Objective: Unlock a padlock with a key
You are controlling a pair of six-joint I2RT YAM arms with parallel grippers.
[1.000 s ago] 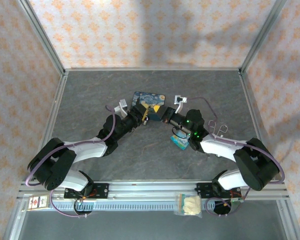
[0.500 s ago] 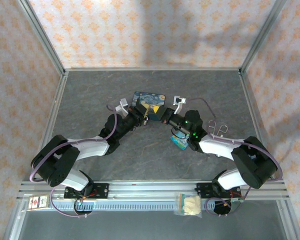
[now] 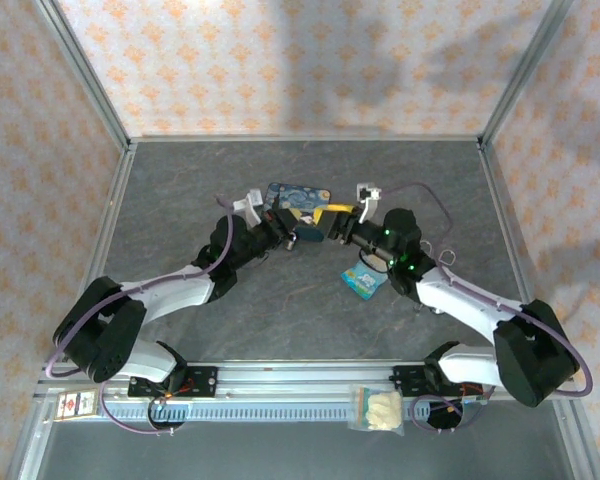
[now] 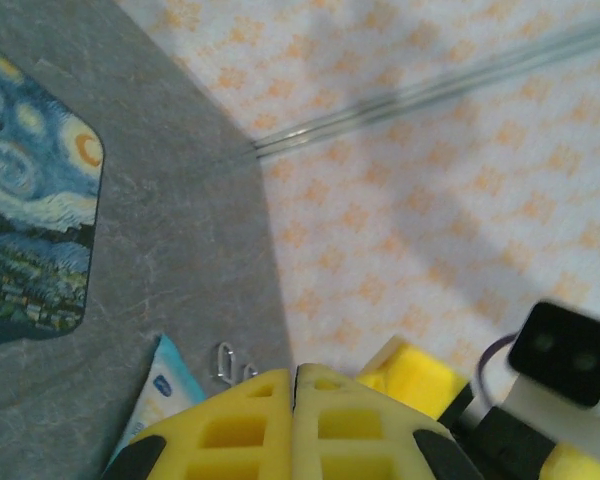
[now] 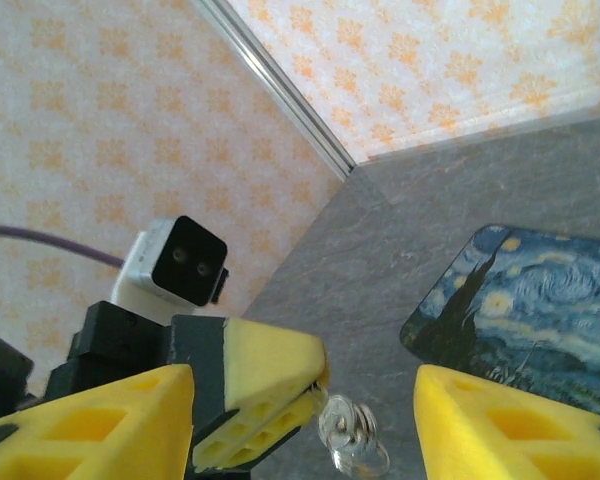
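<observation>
One silvery piece (image 5: 352,440), seen from right wrist, in clamped left jaws; right wide.

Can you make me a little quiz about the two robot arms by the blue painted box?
1. True or false: the right gripper is open, its yellow fingers far apart.
2. What lies on the table just beyond both grippers? A) a blue tin painted with a starry sky; B) a red ball; C) a green cup.
3. Fill in: the left gripper has its fingers ___, with a small silvery metal piece at their tip.

Key: 1 true; 2 A; 3 shut.
</observation>
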